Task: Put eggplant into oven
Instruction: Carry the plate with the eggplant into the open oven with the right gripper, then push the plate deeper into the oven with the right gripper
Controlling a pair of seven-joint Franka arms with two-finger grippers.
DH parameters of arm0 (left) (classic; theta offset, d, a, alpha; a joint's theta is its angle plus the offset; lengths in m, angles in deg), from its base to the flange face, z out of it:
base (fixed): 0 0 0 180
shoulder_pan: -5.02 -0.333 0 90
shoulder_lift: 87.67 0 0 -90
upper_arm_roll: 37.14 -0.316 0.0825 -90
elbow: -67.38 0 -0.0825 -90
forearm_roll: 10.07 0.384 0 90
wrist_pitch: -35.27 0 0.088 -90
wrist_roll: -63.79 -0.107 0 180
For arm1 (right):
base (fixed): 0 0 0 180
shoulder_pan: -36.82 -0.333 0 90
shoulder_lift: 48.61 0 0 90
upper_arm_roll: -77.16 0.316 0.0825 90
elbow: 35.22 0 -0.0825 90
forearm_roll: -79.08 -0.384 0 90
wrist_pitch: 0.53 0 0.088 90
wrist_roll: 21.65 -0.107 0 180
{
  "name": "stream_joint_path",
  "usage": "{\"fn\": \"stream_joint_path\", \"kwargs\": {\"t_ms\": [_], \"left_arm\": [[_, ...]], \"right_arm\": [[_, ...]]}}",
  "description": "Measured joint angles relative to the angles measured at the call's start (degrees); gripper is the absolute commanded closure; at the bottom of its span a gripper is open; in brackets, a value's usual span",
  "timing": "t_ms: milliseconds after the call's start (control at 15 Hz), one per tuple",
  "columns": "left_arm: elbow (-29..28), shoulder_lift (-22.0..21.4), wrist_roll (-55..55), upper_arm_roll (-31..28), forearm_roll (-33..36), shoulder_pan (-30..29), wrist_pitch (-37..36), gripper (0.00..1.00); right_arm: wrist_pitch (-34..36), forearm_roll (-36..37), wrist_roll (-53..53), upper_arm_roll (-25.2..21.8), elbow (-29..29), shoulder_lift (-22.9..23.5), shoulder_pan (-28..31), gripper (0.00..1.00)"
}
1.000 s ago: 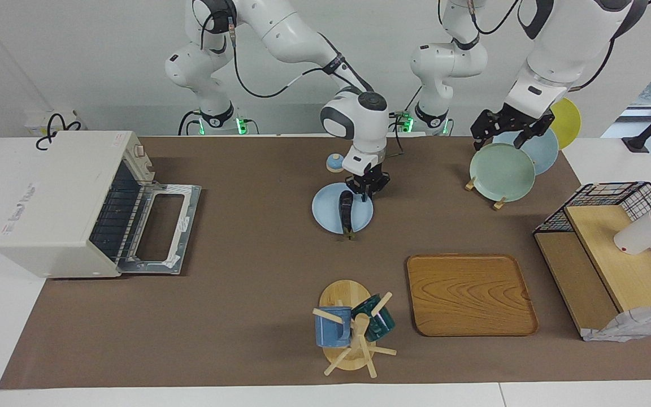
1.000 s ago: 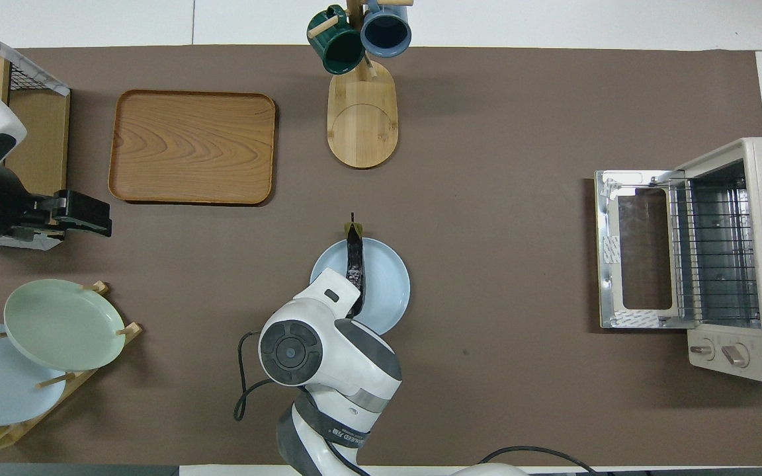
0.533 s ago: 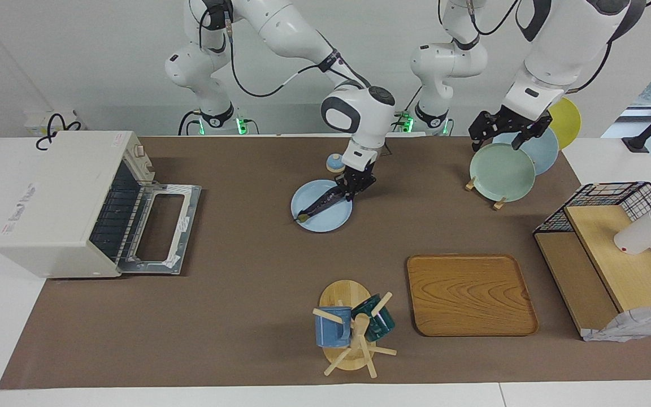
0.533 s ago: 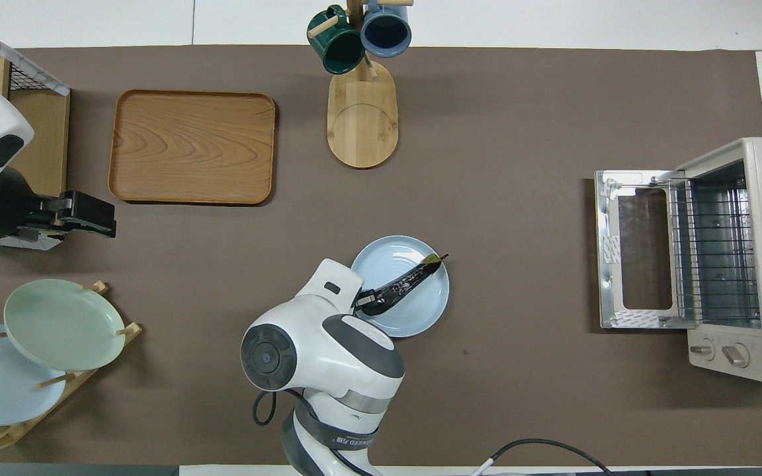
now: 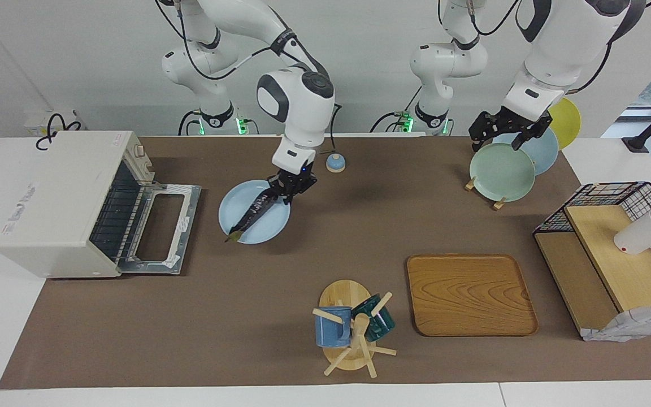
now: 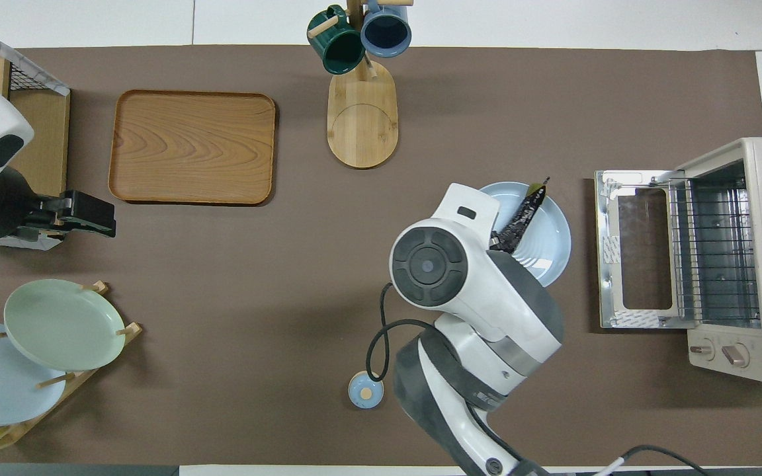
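- Plate and eggplant now much closer to oven than a second ago, carried together toward the right arm's end of the table.
- Right gripper clamped on the plate's rim by the eggplant's blunt end; green stem tip overhanging the plate rim.
- Lifting, not dragging: eggplant lying on the glossy pale-blue plate, just beside the dropped glass door.
- Eggplant slim, shiny, dark purple; oven boxy, cream, wire rack exposed.
- Left gripper waiting over the plate rack, fingers spread, empty.
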Motion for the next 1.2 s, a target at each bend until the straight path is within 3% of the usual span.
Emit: {"fn": "stream_joint_path", "kwargs": {"t_ms": [200,400,533,733,1200], "left_arm": [[0.0,0.1,0.0,0.1,0.0,0.0,0.3,0.0],[0.0,0.1,0.0,0.1,0.0,0.1,0.4,0.0],[0.0,0.1,0.0,0.1,0.0,0.1,0.4,0.0],[0.0,0.1,0.0,0.2,0.0,0.1,0.4,0.0],[0.2,0.1,0.0,0.2,-1.1,0.1,-1.0,0.0]], "right_arm": [[0.3,0.0,7.4,0.1,-5.6,-3.8,6.8,1.0],[-0.5,0.0,19.6,-0.1,-6.8,-4.5,18.8,1.0],[-2.2,0.0,24.8,-0.2,-7.8,-4.5,23.7,1.0],[-5.2,0.0,30.1,-0.1,-9.8,-4.5,27.8,1.0],[-5.3,0.0,36.1,0.0,-13.0,-6.6,33.5,1.0]]}}
